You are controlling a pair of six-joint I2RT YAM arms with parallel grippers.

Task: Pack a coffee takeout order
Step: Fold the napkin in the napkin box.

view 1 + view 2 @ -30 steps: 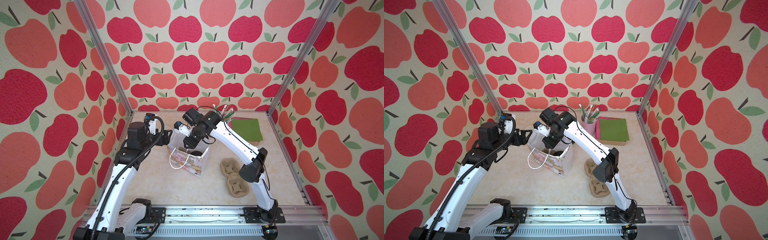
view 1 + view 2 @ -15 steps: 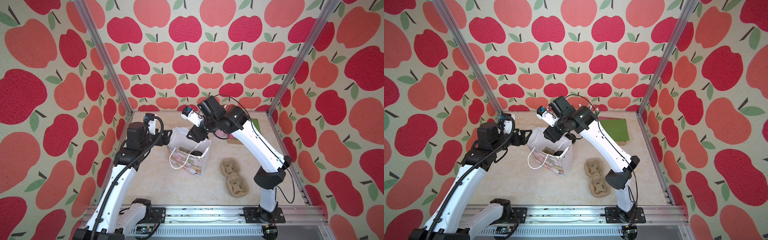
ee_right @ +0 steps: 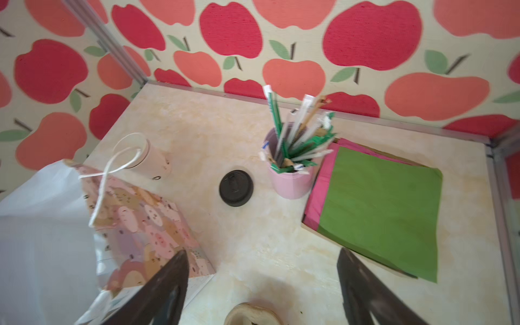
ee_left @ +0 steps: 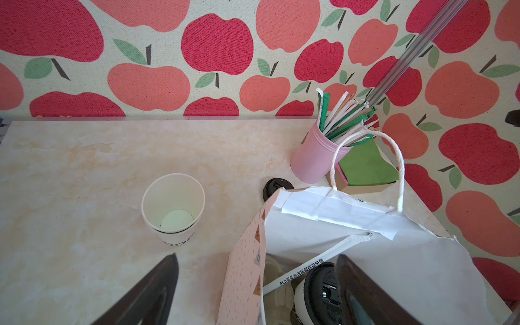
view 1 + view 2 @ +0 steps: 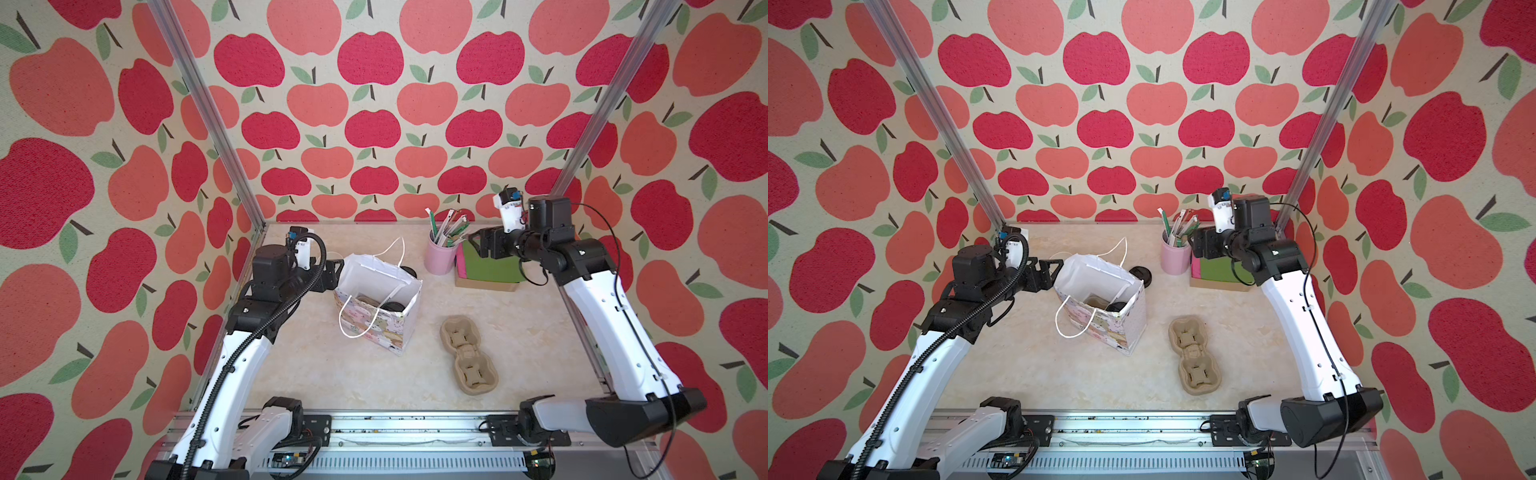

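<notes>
Sitting in the animal-print paper bag point(image 5: 376, 330) are the black-lidded white paper cup point(image 4: 316, 295) and white wrapped straw point(image 4: 302, 277). The green napkin point(image 3: 377, 208) on its stack and the tan pulp two-cup carrier point(image 5: 468, 355) on the table point(image 5: 332, 374) seem not yet packed. Wide open, the left gripper point(image 4: 256, 256) hangs in the air beside the bag; the right gripper point(image 3: 261, 253) hangs open, empty.

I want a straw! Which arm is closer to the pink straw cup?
Right. The right gripper hangs beside the pink straw cup; the left gripper is farther off, at the paper bag.
</notes>
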